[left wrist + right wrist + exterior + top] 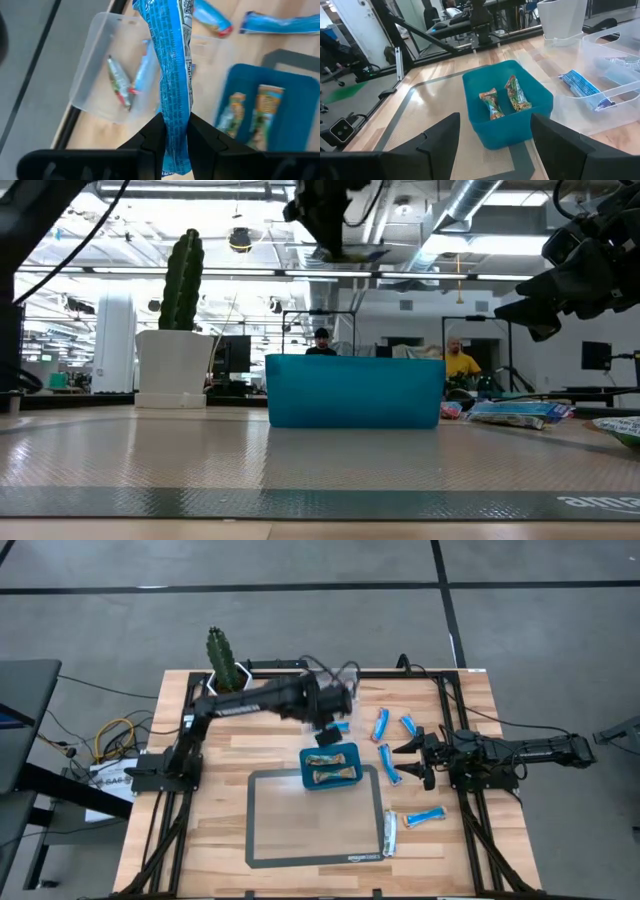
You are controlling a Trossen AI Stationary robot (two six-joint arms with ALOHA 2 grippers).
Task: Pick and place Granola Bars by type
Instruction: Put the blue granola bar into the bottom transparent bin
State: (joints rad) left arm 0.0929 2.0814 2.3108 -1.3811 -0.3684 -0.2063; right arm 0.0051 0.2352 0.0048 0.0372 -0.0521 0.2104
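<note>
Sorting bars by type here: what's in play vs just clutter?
In play: blue bar held by left gripper; teal tray with two tan bars; clear bin; loose blue bars on table; right gripper, open, waiting.

Clutter: potted cactus; grey mat; cables.

The grey mat [300, 825] lies bare in front of the teal tray [308, 778]. Loose blue bars [388, 764] crowd the surface between the tray and the right hand [415, 762]; a cactus pot [226, 670] blocks the far left corner.

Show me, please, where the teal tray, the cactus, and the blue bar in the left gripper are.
teal tray [517, 127]: right wrist view, front wall.
cactus [181, 280]: low view, stem.
blue bar [174, 70]: left wrist view, wrapper middle, above the left gripper [175, 137].
</note>
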